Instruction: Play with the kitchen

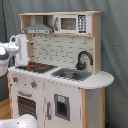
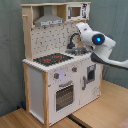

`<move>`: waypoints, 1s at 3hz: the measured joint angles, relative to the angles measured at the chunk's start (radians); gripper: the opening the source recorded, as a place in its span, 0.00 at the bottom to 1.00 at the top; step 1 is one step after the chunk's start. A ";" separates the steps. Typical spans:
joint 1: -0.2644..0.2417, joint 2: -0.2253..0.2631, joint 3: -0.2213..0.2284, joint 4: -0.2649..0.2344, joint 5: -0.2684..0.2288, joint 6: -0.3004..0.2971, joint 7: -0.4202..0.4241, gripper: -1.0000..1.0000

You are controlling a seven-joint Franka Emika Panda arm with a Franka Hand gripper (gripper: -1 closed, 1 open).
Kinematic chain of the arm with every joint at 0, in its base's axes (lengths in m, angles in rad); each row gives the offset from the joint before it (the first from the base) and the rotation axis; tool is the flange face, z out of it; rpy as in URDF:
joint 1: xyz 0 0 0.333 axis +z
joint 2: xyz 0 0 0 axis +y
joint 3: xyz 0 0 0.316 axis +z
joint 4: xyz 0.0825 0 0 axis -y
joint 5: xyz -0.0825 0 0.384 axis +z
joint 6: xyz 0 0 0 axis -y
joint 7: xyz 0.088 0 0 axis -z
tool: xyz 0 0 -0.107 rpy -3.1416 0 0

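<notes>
- Fingers cannot be told as apart or together in either exterior view; the white robot arm (image 2: 95,39) and its gripper are showing, hanging beside the kitchen.
- Large white and light-wood toy kitchen (image 1: 60,70) is standing on the wooden floor (image 2: 100,107), its black-red hob (image 1: 36,67) lying beside the silver sink (image 1: 70,75) under the black faucet (image 1: 83,59).

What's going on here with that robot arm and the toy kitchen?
A white robot arm is reaching in over the counter of a toy play kitchen, near the hob. Nothing appears to be held. The hob is bare, and the oven door looks shut. Its gripper is visible in the first exterior view.
</notes>
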 joint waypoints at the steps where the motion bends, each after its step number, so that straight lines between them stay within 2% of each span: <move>1: -0.067 0.026 -0.001 0.070 0.037 -0.017 0.008 1.00; 2: -0.128 0.052 0.003 0.137 0.073 -0.037 0.019 1.00; 3: -0.209 0.088 0.013 0.228 0.127 -0.072 0.040 1.00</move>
